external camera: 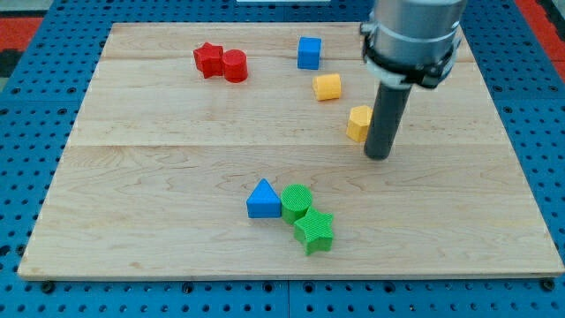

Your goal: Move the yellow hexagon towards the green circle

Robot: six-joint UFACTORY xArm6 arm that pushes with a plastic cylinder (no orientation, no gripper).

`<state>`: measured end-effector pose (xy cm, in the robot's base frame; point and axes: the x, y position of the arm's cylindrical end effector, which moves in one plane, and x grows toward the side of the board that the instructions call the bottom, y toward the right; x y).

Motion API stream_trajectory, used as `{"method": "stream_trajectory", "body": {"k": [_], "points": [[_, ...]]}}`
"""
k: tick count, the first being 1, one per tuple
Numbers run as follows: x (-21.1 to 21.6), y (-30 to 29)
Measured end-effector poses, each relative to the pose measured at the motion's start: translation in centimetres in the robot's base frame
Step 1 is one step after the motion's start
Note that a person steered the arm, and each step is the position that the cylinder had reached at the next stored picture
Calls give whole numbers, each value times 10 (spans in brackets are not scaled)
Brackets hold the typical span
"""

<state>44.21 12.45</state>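
The yellow hexagon point(358, 123) lies right of the board's middle, partly hidden by my rod. My tip point(378, 156) rests on the board just right of and below it, close to touching. The green circle point(297, 202) sits lower, near the view's bottom centre, between a blue triangle point(262, 200) on its left and a green star point(314, 231) below right. The circle lies down and to the left of the hexagon.
A second yellow block point(327, 87) lies above the hexagon. A blue cube point(309, 53) is near the view's top centre. A red star point(208, 59) and a red cylinder point(235, 66) touch at the top left. The wooden board point(132, 177) sits on a blue pegboard.
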Motion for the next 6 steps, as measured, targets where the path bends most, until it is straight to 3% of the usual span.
{"method": "stream_trajectory", "body": {"k": [1,2,3,4,5,6], "points": [[-50,-13],[-58,-11],[-94,25],[-100,-78],[11,-119],[41,-153]]}}
